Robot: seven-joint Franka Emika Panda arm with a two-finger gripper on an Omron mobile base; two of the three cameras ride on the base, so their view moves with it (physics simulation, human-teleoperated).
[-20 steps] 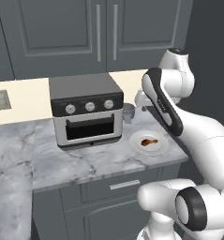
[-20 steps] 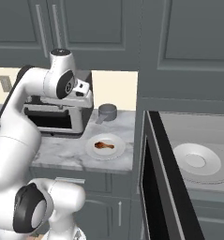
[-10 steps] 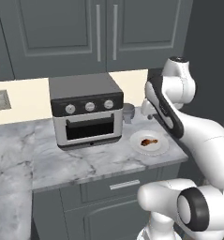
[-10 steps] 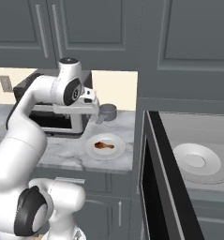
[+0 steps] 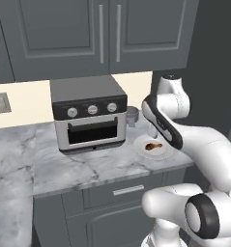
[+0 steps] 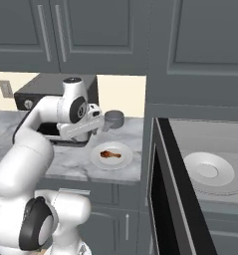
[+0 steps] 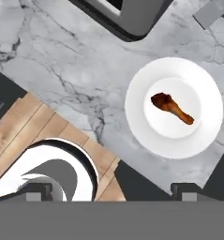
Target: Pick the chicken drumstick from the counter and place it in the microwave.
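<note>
On the grey-and-white veined marble counter (image 5: 88, 166), beside the grey three-knob toaster oven (image 5: 90, 113), a round white plate (image 6: 96, 157) is set, and the small reddish-brown chicken drumstick (image 7: 171, 107) is laid flat at its middle, thick end turned toward the oven. A small grey cup (image 6: 114, 118) stands behind the plate, near the wall. The two-finger gripper (image 6: 97, 125) is held above the counter's front edge, in front of oven and plate, clear of both, its jaws spread wide and empty; this stance is judged to suit a descent over the meat. To the far side of the plate, the large built-in microwave (image 6: 200, 149) is left with its black-edged door (image 6: 163, 189) swung open, so a round white plate on the glass turntable (image 6: 208, 171) is exposed for loading.
</note>
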